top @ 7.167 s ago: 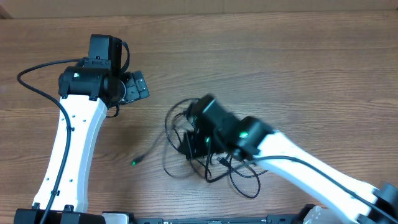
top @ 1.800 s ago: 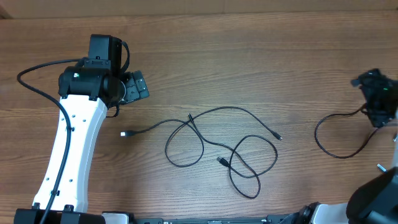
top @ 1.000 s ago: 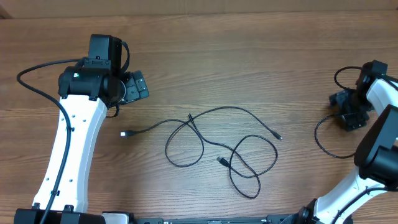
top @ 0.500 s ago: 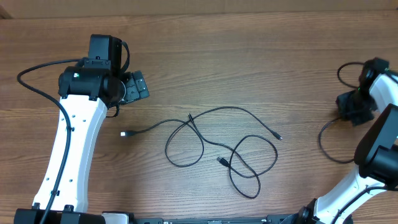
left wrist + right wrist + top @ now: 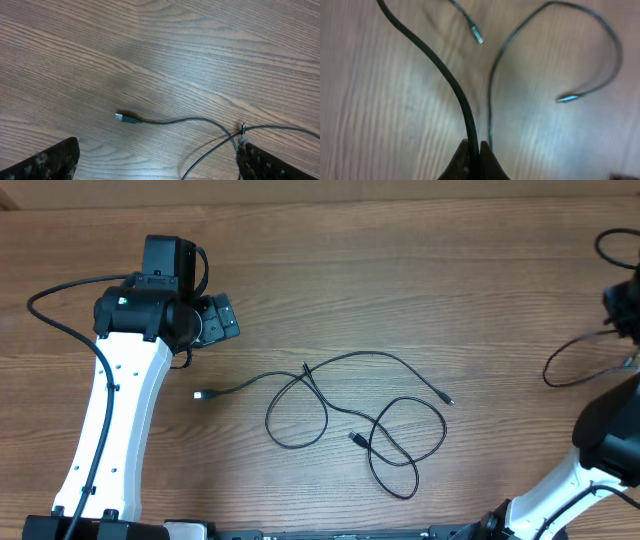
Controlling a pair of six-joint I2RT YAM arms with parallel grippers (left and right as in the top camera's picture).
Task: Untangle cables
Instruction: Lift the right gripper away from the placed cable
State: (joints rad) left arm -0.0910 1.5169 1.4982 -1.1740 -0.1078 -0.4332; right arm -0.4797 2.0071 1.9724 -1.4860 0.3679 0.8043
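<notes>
Two thin black cables [image 5: 375,354] lie loosely crossed in loops at mid-table, one ending in a plug [image 5: 199,395] on the left. A third cable [image 5: 548,370] curves at the far right, leading up to my right gripper [image 5: 622,310] at the frame's edge. In the right wrist view that gripper [image 5: 474,145] is shut on this black cable [image 5: 440,65], whose thin remainder [image 5: 492,85] and a plug end [image 5: 568,98] hang over the table. My left gripper [image 5: 225,318] is open, up and left of the loops. Its wrist view shows the open gripper [image 5: 157,150] above the plug [image 5: 122,117].
The wooden table [image 5: 400,270] carries only the cables and arms. The left arm's thick black supply cable [image 5: 55,315] arcs at the far left. The right arm's white base link [image 5: 600,470] rises at the bottom right corner.
My right gripper has shut on the right-hand cable and moved up and right toward the frame's edge, dragging its loop rightward. The left arm has not moved, but the middle cables, bunched up earlier, now lie spread out.
</notes>
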